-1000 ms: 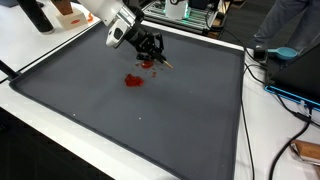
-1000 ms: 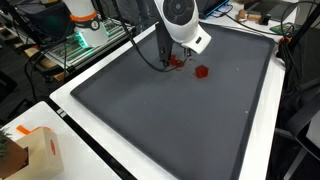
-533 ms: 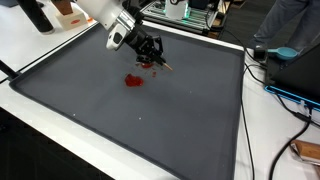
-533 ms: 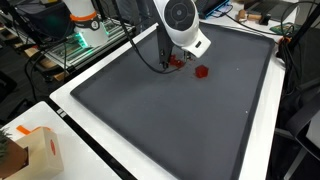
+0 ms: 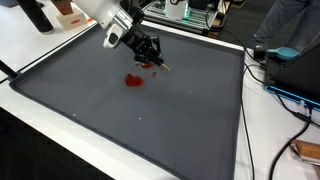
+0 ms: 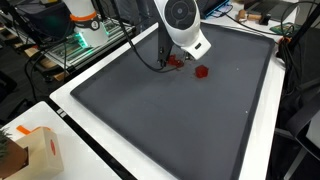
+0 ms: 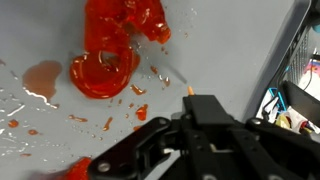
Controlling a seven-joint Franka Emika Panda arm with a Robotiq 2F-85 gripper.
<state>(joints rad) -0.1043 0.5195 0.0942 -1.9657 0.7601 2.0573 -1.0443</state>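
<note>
My gripper point(image 5: 154, 58) hangs low over the far part of a dark grey mat point(image 5: 180, 120), also seen in the other exterior view point(image 6: 172, 60). Its jaws point(image 7: 190, 97) look shut on a thin stick with an orange tip point(image 7: 187, 90), which sticks out towards the mat. A red lump point(image 5: 133, 81) lies on the mat a little in front of the gripper; it also shows in an exterior view point(image 6: 201, 72). In the wrist view a red ring-shaped piece point(image 7: 104, 70) lies just ahead of the jaws, with red smears and crumbs point(image 7: 42, 78) around it.
The mat lies on a white table point(image 6: 90, 140). A cardboard box point(image 6: 38, 150) stands at a table corner. A dark bottle point(image 5: 36, 15) and an orange-white box point(image 5: 68, 12) stand beyond the mat. Cables point(image 5: 285, 92) and a person point(image 5: 290, 25) are beside the table.
The gripper has shifted very slightly over the mat; the red lump has not moved.
</note>
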